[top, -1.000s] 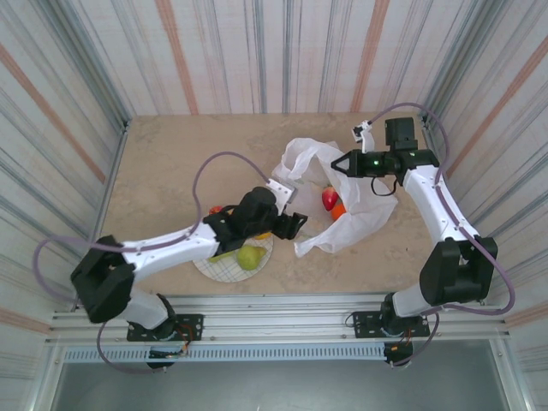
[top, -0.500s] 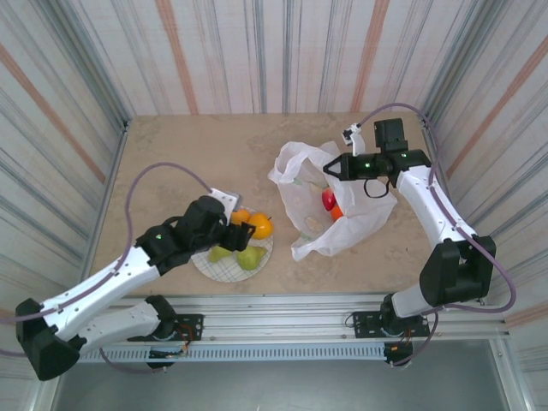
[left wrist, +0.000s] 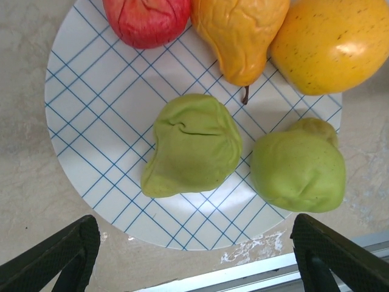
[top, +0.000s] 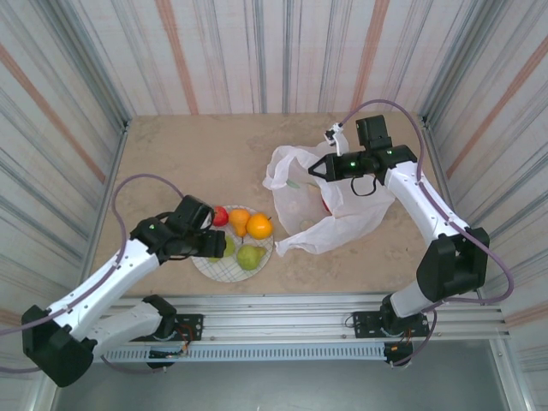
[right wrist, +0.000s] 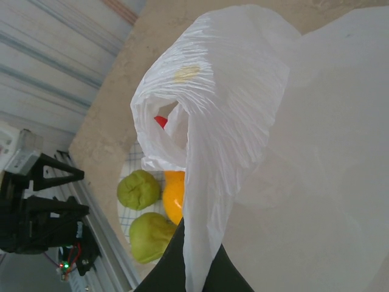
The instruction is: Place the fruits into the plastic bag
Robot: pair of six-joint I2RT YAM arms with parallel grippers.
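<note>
Risk: thin plastic bag (right wrist: 243, 121) may slip free and sag shut; glossy green fruit (left wrist: 191, 146) may squirt off the plate (left wrist: 91, 121) | Right jaws: pinching the bag's rim, holding it up (bag lies right of the plate) | Left jaws: spread wide, empty, above the plated fruits (top: 242, 231).

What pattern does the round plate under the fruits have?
The plate is white with thin blue crossing lines, clearest in the left wrist view.

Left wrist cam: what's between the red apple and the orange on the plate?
A wrinkled yellow-orange pear, stem end pointing down toward the green fruits, lies between the red apple and the orange in the left wrist view.
</note>
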